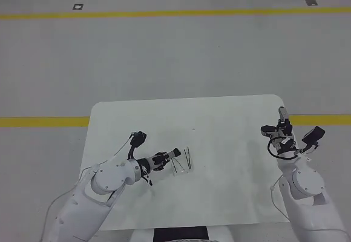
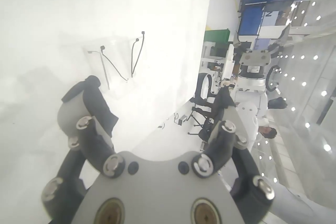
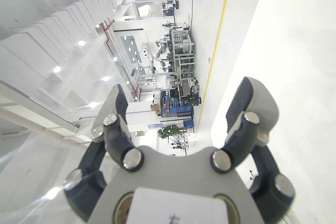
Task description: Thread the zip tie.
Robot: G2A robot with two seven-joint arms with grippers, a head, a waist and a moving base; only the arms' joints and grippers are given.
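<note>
Black thin plastic zip ties (image 2: 140, 55) standing in clear holder on white table (image 1: 236, 133), just ahead of left gripper (image 2: 157, 93), jaws spread, empty. Right gripper (image 3: 183, 96) hanging well apart, also spread. Risk: leaning ties shifting, or two lifting together.

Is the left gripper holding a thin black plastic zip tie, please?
No, the left gripper is open and empty; the zip ties sit apart, ahead of it.

thin zip ties (image 1: 188, 159) stand in a clear holder near the middle of the white table (image 1: 236, 121), just toward nine o'clock of its centre. two dark strands meet at their tails in a narrow v. a third dark one and a paler one slant beside them, their small square heads apart.
</note>
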